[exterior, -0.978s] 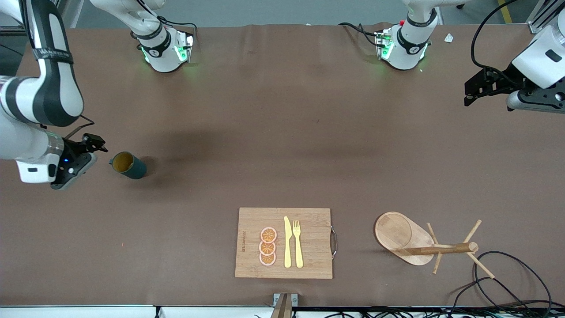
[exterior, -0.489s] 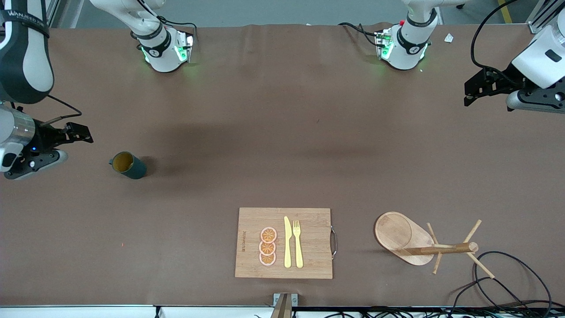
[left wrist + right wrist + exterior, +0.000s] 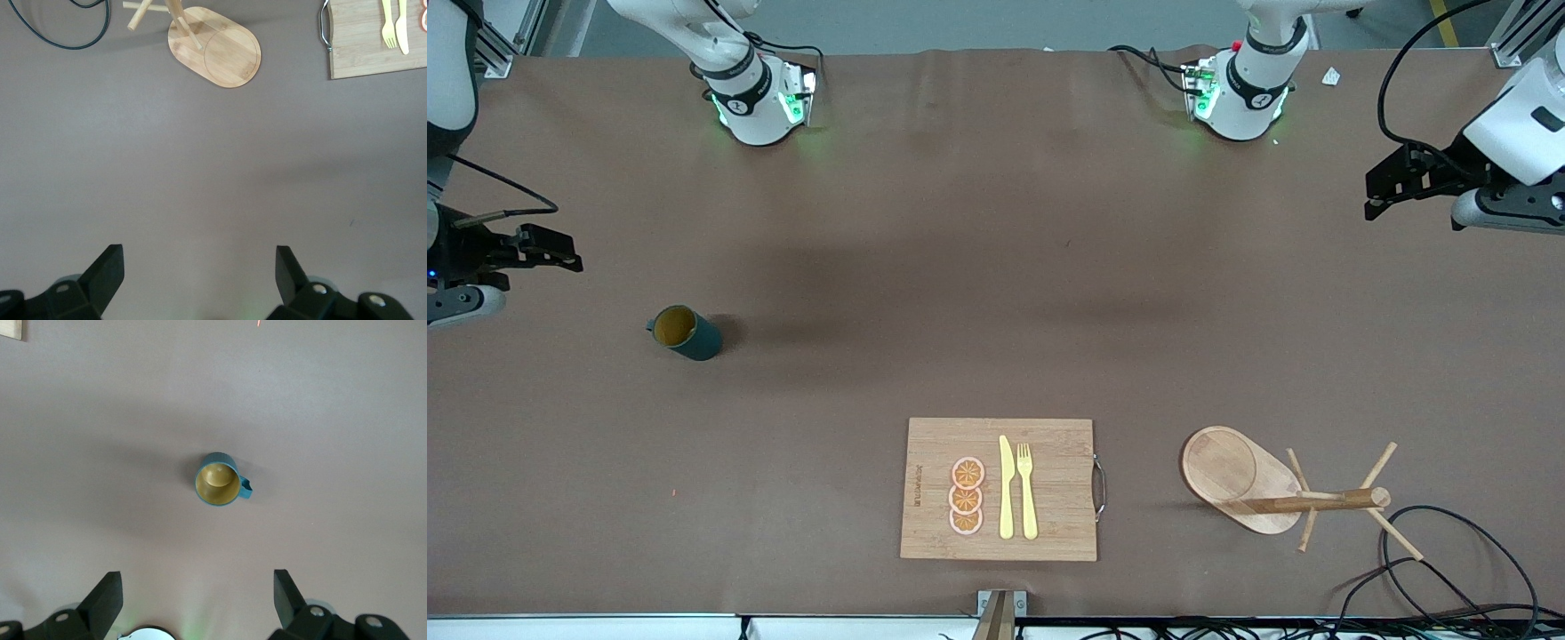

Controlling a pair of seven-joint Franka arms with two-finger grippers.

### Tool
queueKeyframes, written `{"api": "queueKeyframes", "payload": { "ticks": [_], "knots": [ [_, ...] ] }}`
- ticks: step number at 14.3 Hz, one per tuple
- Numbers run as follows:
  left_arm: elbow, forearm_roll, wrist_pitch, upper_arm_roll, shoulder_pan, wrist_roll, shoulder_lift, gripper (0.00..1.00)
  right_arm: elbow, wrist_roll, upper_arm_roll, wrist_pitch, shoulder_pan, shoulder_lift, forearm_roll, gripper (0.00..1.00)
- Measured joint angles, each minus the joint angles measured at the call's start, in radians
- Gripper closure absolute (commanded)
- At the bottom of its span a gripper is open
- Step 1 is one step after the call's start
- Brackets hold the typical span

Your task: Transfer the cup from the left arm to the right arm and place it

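The cup (image 3: 685, 332) stands upright on the brown table (image 3: 996, 267) toward the right arm's end, its yellowish-tan inside showing and its small loop handle turned toward that end of the table. The right gripper (image 3: 551, 252) is up in the air over bare table at the right arm's end, near the cup but not touching it. In the right wrist view its two fingers (image 3: 100, 600) stand wide apart with nothing between them, and the cup (image 3: 218, 480) sits apart from them on the table surface, roughly in line with the gap. The left gripper (image 3: 1383, 191) is raised over bare table at the left arm's end, well apart from the cup, and this arm waits. Its fingers (image 3: 103, 273) are likewise spread wide and hold nothing. In the left wrist view the wooden peg rack (image 3: 213, 47) lies ahead of that gripper with its oval base flat on the table and its pegs pointing outward. The cutting board (image 3: 1000, 489) rests between the rack (image 3: 1272, 489) and the cup along the table's length, nearer to the front camera than the cup. On the board lie a yellow knife (image 3: 1006, 487), a yellow fork (image 3: 1027, 489) just beside it, and three orange slices (image 3: 966, 496) in a short row.
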Motion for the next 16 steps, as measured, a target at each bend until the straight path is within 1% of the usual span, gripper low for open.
{"api": "queueKeyframes", "payload": {
  "ticks": [4, 7, 10, 12, 16],
  "knots": [
    [0.005, 0.0, 0.0, 0.007, 0.003, 0.0, 0.004, 0.0, 0.024, 0.03, -0.001, -0.081, 0.0, 0.0, 0.0, 0.0],
    [0.006, 0.0, 0.0, 0.01, 0.004, 0.0, 0.004, 0.0, 0.035, 0.048, -0.001, -0.085, 0.0, -0.005, 0.0, 0.0],
    [0.01, 0.0, -0.002, 0.012, 0.005, 0.0, 0.004, 0.0, 0.037, 0.114, -0.001, -0.099, 0.0, -0.025, 0.001, 0.0],
    [0.01, 0.0, -0.004, 0.012, 0.004, -0.002, 0.001, 0.0, 0.031, 0.134, -0.001, -0.105, 0.0, -0.046, 0.002, 0.0],
    [0.005, 0.012, -0.016, 0.0, 0.003, -0.033, -0.011, 0.0, -0.023, 0.186, -0.002, -0.106, 0.0, -0.099, 0.002, 0.0]
  ]
}}
